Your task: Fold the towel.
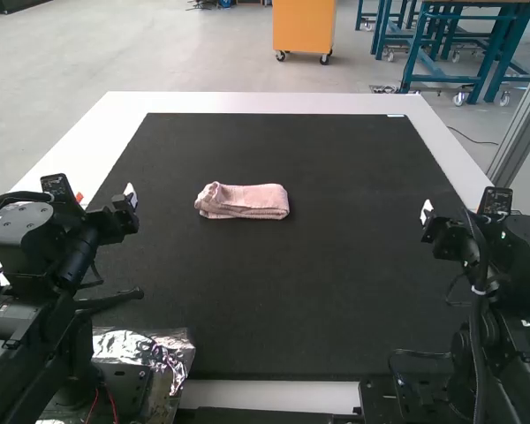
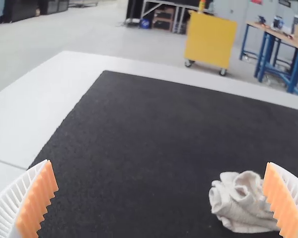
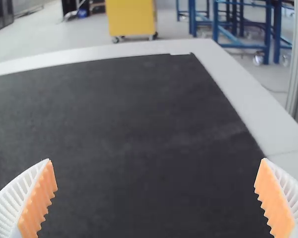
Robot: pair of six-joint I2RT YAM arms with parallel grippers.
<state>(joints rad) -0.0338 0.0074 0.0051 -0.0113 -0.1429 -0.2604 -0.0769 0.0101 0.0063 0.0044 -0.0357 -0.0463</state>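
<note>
On black mat, left of centre: pink towel, folded into a compact strip.
Left gripper: fingers spread wide, released, apart from towel.
Right gripper: fingers spread wide, released.

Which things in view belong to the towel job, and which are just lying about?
For the job:
- pink towel, folded into a compact strip
- left hand, open
- right hand, open

Lying about:
- crinkled foil by the left arm's base
- black mat, just the surface underneath

Black mat, white table, foil
</note>
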